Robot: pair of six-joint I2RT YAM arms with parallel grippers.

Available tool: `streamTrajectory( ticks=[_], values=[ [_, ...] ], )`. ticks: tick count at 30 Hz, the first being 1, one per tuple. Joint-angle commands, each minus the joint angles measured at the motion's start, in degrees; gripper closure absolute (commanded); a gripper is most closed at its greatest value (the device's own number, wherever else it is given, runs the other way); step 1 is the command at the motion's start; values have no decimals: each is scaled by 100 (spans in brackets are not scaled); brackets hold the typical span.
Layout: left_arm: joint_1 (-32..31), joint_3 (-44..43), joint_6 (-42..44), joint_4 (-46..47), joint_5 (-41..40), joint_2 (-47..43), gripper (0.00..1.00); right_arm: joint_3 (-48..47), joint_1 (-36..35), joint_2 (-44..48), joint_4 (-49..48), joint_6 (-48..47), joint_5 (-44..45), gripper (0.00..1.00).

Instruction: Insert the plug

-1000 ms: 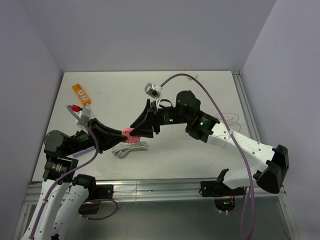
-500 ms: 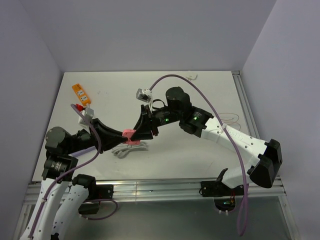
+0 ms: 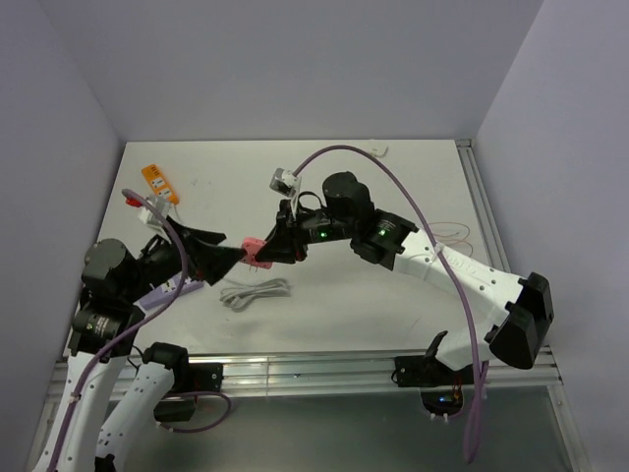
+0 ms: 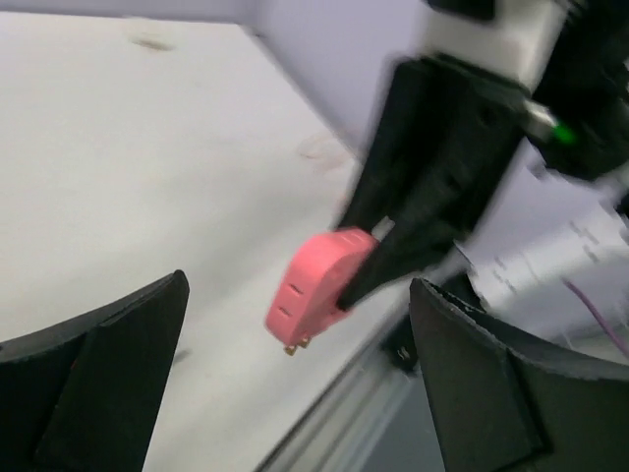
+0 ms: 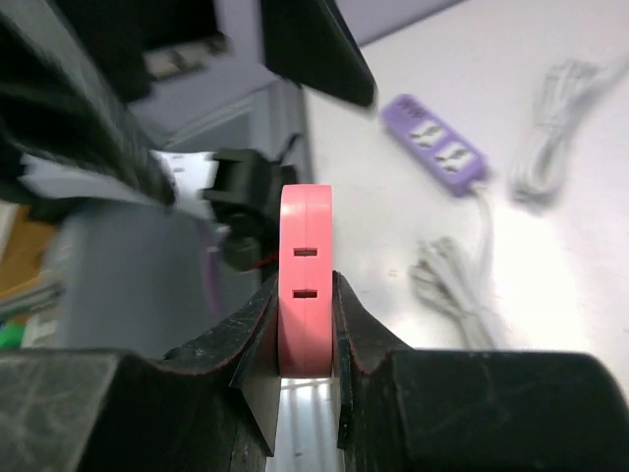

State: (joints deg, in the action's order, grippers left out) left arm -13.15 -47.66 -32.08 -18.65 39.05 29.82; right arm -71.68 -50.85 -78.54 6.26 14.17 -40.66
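The salmon-pink plug [image 3: 253, 249] hangs in the air over the middle of the table, with my right gripper [image 3: 265, 248] shut on it. In the right wrist view both pads press its flat sides, and the plug [image 5: 306, 226] shows its narrow edge with two slots. In the left wrist view the plug [image 4: 316, 285] has two short brass prongs at its lower end. My left gripper [image 3: 231, 249] stands wide open just left of the plug, its fingers [image 4: 118, 344] apart from it on both sides.
A lilac power strip [image 5: 435, 147] lies on the table under my left arm. A pale coiled cable [image 3: 254, 292] lies below the plug. An orange power strip [image 3: 157, 183] sits at the far left. The table's near metal rail [image 3: 295, 369] runs along the front.
My left gripper has opened, let go of the plug and drawn back to the left. The right gripper has closed on the plug and holds it alone, slightly lower.
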Motion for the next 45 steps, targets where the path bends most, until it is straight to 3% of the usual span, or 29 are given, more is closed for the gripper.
streamTrajectory(
  ticks=[1,6,11,13,16,20,24,28,33,36,38,40,43,45],
  values=[
    [5,-682,17,-1164,-2594,199,0,-224,-4,-187,77,-652,1191,100],
    [14,-1412,-676,-2359,-5035,137,1,-416,-21,-881,-160,-1214,1666,100],
    [14,-1860,-755,-3222,-5450,1023,0,-1286,-91,-2022,-72,-1838,1579,100],
    [14,-1896,-1343,-3678,-6485,1446,1,-1366,-205,-2226,-423,-1953,1666,100],
    [102,-1721,-1661,-3725,-7049,1325,0,-1515,-224,-2516,-828,-1831,1685,100],
    [557,-1580,-1661,-3592,-6841,1350,1,-1779,-372,-2894,-908,-2066,1290,100],
    [1601,-1562,-1881,-3961,-6577,2008,1,-2025,-671,-3202,-855,-2682,1448,100],
    [2385,-1299,-1846,-3953,-6226,2212,3,-2218,-733,-3430,-1066,-2849,1062,100],
    [3238,-816,-2356,-4164,-6419,2196,14,-2525,-1005,-3791,-970,-3613,858,100],
    [3362,-710,-2584,-4059,-6261,2063,29,-3009,-1111,-4151,-680,-3781,859,100],
    [3371,-596,-2663,-3963,-6138,2062,31,-3273,-1181,-4387,-661,-3799,971,100],
    [3371,-490,-2497,-3883,-5666,2176,29,-3448,-1217,-4503,-530,-3756,1165,100],
    [3371,-298,-2383,-4006,-5269,2256,1,-3031,-1208,-4303,-967,-3422,1692,100],
    [3371,-157,-2330,-3884,-5031,2081,0,-2303,-1155,-4039,-1781,-2889,2183,100]
  ],
)
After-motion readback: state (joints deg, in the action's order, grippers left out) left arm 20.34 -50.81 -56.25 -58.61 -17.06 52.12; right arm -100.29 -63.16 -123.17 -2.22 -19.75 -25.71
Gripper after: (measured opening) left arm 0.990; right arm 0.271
